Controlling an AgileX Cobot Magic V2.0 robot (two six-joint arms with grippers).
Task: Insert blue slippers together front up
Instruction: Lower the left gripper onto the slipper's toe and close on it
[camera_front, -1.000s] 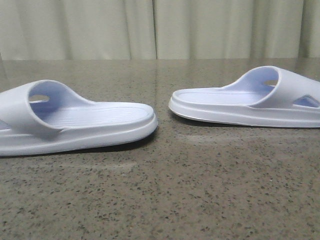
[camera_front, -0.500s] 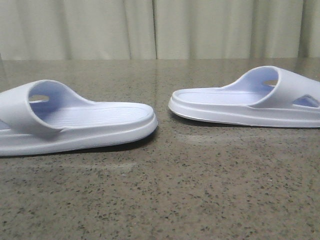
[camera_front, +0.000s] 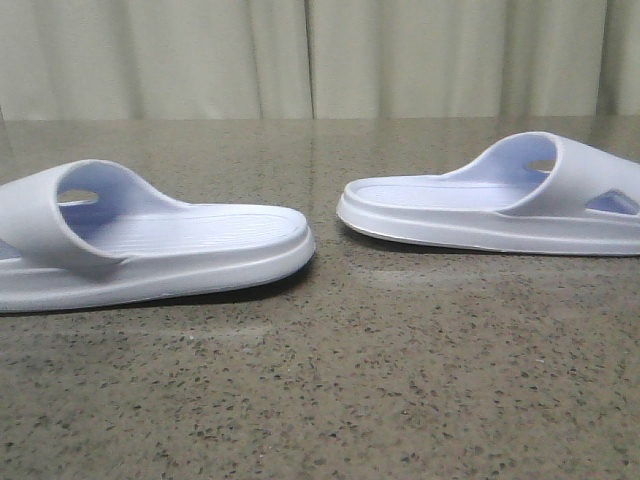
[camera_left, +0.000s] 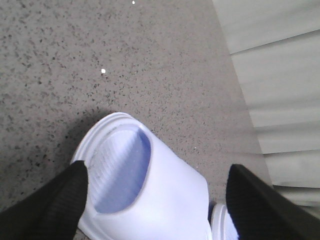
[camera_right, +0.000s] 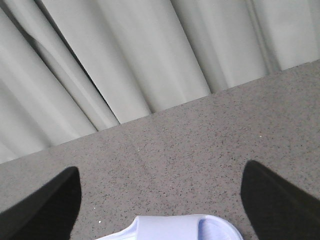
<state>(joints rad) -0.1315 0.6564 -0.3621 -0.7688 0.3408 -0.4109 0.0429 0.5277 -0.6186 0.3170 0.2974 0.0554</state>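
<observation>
Two slippers, pale blue, were logged on the speckled stone bench (camera_front: 330, 400), both sole-down and strap-up.

Item 1, nearest: the left slipper (camera_front: 150, 245), lying lengthwise across the front view with its strap toward the left edge and its open footbed running rightward. Its rounded end stopped just short of the other shoe, apart from it, with bare bench between.

Item 2, slightly farther back: the right slipper (camera_front: 500, 200), mirrored, with its strap toward the right edge and a triangular side opening visible. The pair therefore lay end to end with straps outward, a layout judged to give each arm its own shoe and one free end to slide into the other.

Item 3: the left tool (camera_left: 155, 200), wide open, its dark fingers (camera_left: 50, 200) straddling the strap of the left slipper without touching it, holding nothing. The straddle was judged a set-up for clamping the strap across its width.

Item 4: the right tool (camera_right: 160, 200), likewise wide open and empty, with only the edge of the right slipper showing between its fingers; it appeared less squarely placed over its shoe.

Item 5, farthest: a pleated pale curtain (camera_front: 320, 55) behind the bench.

Status: nesting not yet begun; both shoes ungrasped.
</observation>
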